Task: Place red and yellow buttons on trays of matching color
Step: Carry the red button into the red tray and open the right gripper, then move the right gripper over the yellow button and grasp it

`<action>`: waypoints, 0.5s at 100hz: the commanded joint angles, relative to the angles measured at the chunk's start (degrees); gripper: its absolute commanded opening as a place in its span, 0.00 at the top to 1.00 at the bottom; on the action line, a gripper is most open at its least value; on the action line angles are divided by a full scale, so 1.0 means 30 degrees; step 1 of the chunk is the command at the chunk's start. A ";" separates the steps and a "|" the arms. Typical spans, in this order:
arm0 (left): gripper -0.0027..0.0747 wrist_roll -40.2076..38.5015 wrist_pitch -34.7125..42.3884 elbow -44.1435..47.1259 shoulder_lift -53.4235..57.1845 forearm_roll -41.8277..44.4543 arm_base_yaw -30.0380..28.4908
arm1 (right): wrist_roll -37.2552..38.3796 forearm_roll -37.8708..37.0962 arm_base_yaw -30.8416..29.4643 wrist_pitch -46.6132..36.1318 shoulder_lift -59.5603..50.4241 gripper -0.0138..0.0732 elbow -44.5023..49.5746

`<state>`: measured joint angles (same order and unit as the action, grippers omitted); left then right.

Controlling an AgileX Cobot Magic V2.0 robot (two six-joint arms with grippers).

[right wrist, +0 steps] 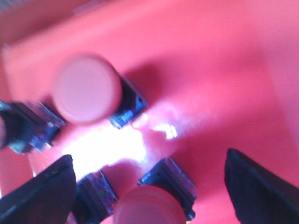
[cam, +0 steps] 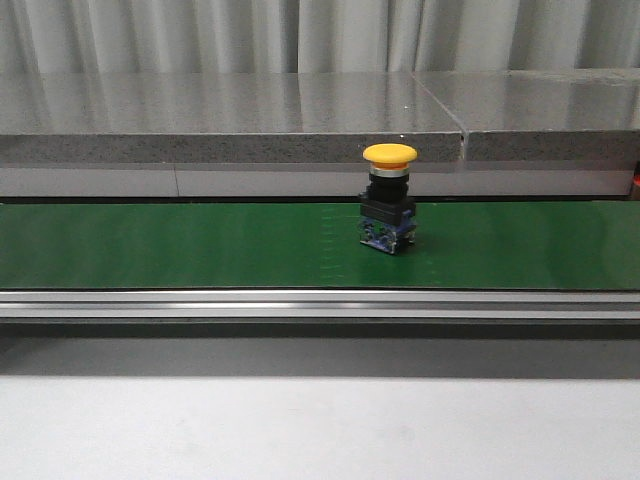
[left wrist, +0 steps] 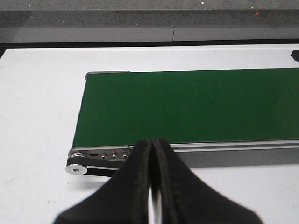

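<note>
A yellow button on a black and blue base stands upright on the green conveyor belt, right of its middle. My left gripper is shut with nothing in it, above the near rail at the belt's end. My right gripper hangs open over the red tray. One red button stands between its wide-spread fingers, touching neither. Another red button stands farther in. The view is blurred. The yellow tray is out of view, and neither gripper shows in the front view.
Two more button bases stand on the red tray near my right gripper's finger. A grey stone ledge runs behind the belt. White table surrounds the belt's end.
</note>
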<state>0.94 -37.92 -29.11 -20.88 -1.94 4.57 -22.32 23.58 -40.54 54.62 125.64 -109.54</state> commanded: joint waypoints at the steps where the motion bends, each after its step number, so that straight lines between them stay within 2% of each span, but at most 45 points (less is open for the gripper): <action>1: 0.99 -0.0159 0.1382 -0.0490 -0.0126 -0.0207 0.0057 | -0.0212 0.0641 -0.0058 -0.0137 -0.2149 0.10 -0.0907; 26: 0.99 -0.0159 0.1382 -0.0490 -0.0126 -0.0207 0.0057 | -0.0683 0.1233 0.0419 0.1728 -0.4702 0.10 -0.0681; 50: 0.99 -0.0159 0.1382 -0.0490 -0.0126 -0.0207 0.0057 | -0.1900 0.1580 0.2513 0.2150 -0.7974 0.10 0.1250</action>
<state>0.94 -37.92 -29.11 -20.88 -1.94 4.57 -26.07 25.95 -35.09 61.14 108.29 -106.50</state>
